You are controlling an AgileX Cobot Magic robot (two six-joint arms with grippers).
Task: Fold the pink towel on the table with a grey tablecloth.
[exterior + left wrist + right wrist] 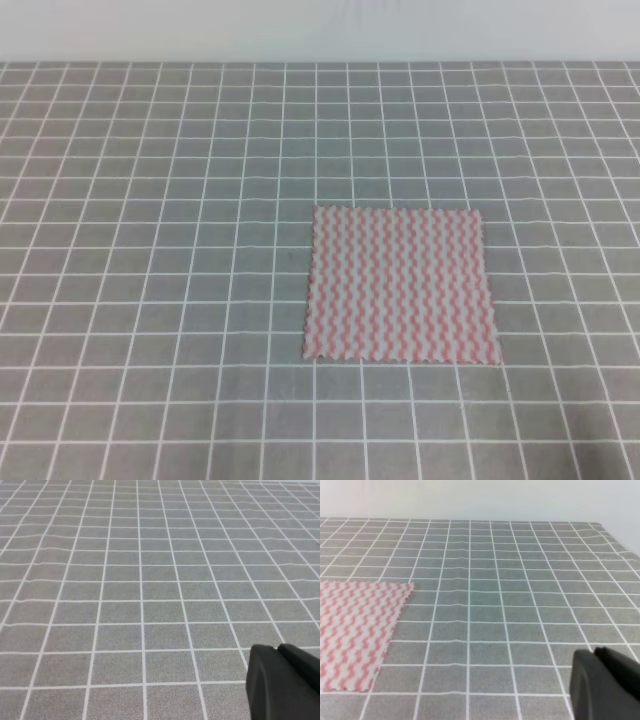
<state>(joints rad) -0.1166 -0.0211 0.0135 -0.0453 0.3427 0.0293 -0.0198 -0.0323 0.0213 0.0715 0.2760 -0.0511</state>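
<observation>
In the right wrist view alone, pink towel (357, 630) beside gripper (605, 685), finger state indiscernible.

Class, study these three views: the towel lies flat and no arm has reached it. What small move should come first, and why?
Probably the right pincer should move toward the near right corner of the thin pink-and-white zigzag-striped towel. The towel lies flat and unfolded on the grey grid-lined tablecloth, right of centre. It shows in the right wrist view but not in the left one, so the right arm seems better placed.
</observation>
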